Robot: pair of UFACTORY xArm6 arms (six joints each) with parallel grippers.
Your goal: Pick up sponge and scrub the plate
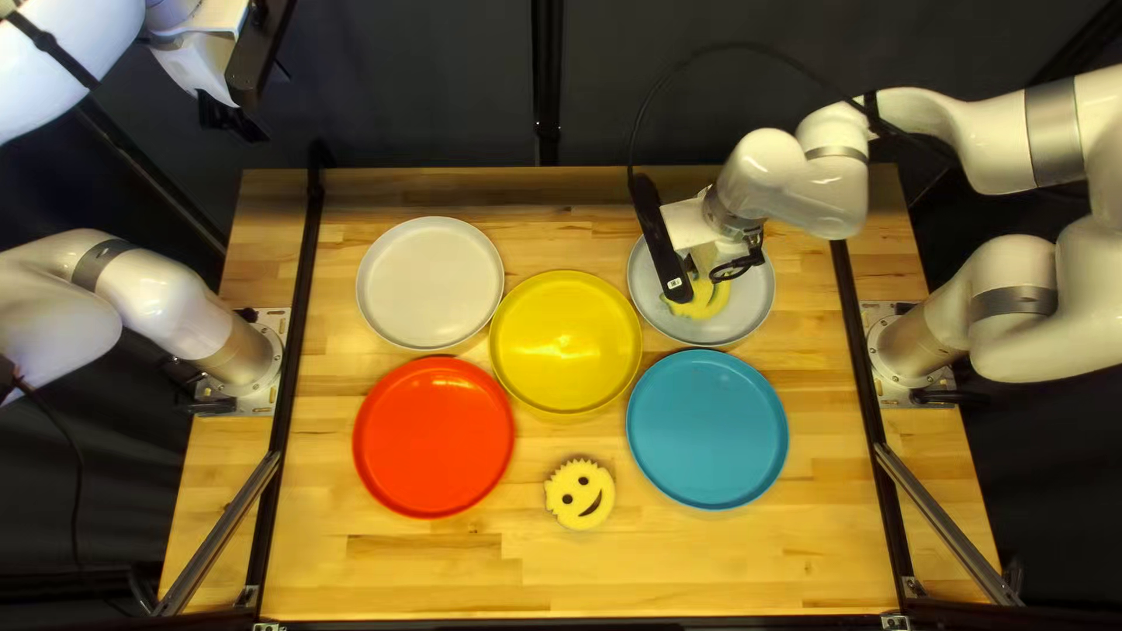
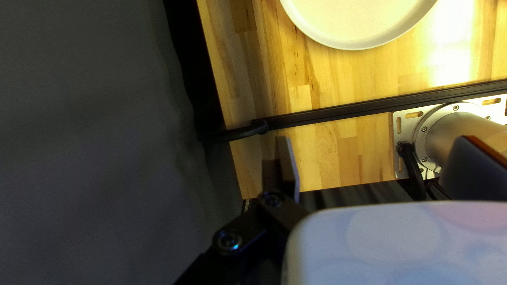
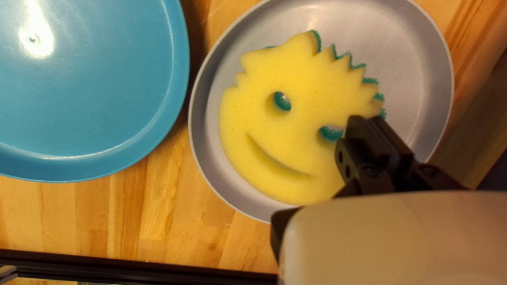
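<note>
Pinching the yellow sponge [image 3: 285, 126] at its edge with my right gripper [image 1: 736, 268], over the grey plate [image 3: 404, 79]

My right jaws are nearly together, with just the sponge's rim caught between them, close by one of its cut-out eyes. The rest of the sponge spreads out to one side of the fingers, smiling face up toward my wrist camera, its green layer peeking out beneath the spiky edge. It sits inside the outline of the grey plate, toward the side nearer the blue plate [image 3: 95, 95]; I can't tell from here whether its underside is touching the plate all over.

My right arm [image 1: 807, 193] reaches in from the right of the top left view, its wrist bent down over the grey plate near the table's far edge.

My left arm [image 1: 152, 292] is raised, with the left gripper [image 1: 240, 103] up beyond the table's far left corner against the dark curtain [image 1: 421, 82]. Its own wrist view gives me the jaws spread wide, holding nothing.

On the table [image 1: 701, 573], the yellow plate [image 1: 567, 339] lies in the middle, with the white plate [image 1: 430, 281] and the red plate [image 1: 433, 438] on its left in the top left view. A second sponge [image 1: 581, 503], also smiling, lies nearer the front edge, between the red plate and the blue plate.
</note>
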